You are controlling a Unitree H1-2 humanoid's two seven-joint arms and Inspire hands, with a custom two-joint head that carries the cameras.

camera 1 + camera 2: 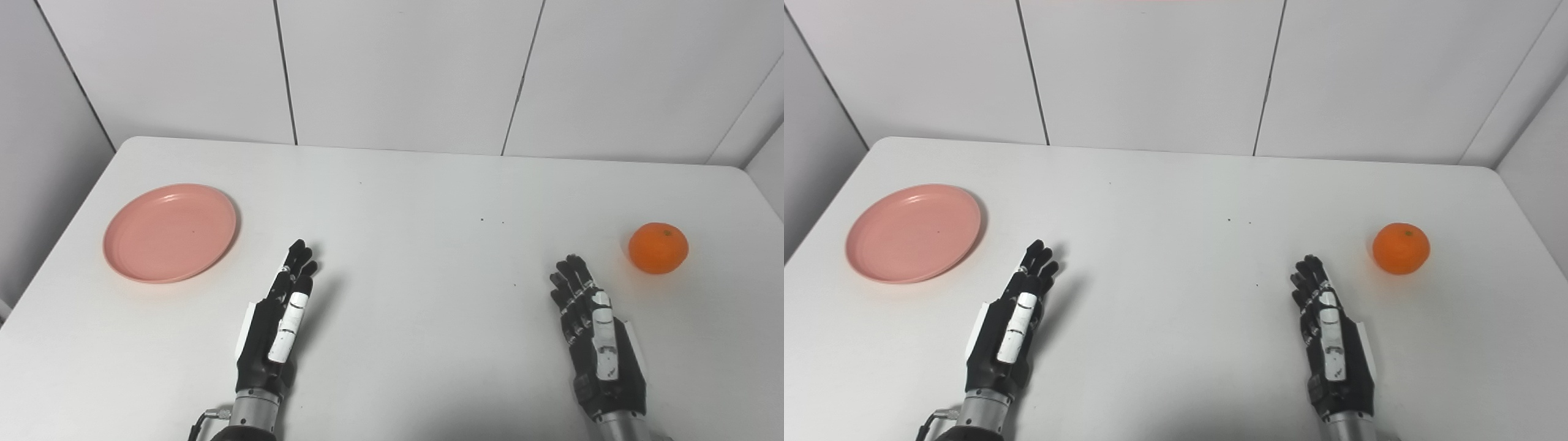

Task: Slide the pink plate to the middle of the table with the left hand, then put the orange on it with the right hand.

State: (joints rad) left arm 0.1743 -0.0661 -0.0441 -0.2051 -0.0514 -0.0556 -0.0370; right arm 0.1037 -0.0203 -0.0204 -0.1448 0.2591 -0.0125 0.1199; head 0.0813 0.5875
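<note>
Pink and shallow, the plate [170,233] is lying flat on the left side of the white table [404,202], close to its left edge and well away from the middle. It is carrying nothing, and its raised rim is showing all the way round.

Across the table, the orange [658,247] is sitting on the right side, near the right edge, with its small dark stem mark facing up. Plate and orange are lying well apart, with the bare middle of the table between them.

The left robot hand [278,324] is reaching in from the bottom edge, its dark fingers [298,260] stretched out straight and close together, pointing toward the far side of the table with a slight lean to the right. It is gripping nothing and is staying clear of the plate, which is lying up and to its left.

The right robot hand [597,340] is reaching in from the bottom edge on the other side, also extended with its fingers [569,275] straightened, leaning slightly left, and it is grasping nothing. The orange is lying near it, up and to its right, not touching the fingertips.

Both hands are throwing soft shadows on the tabletop. Behind the table, pale wall panels [404,67] with dark seams are closing off the scene.
</note>
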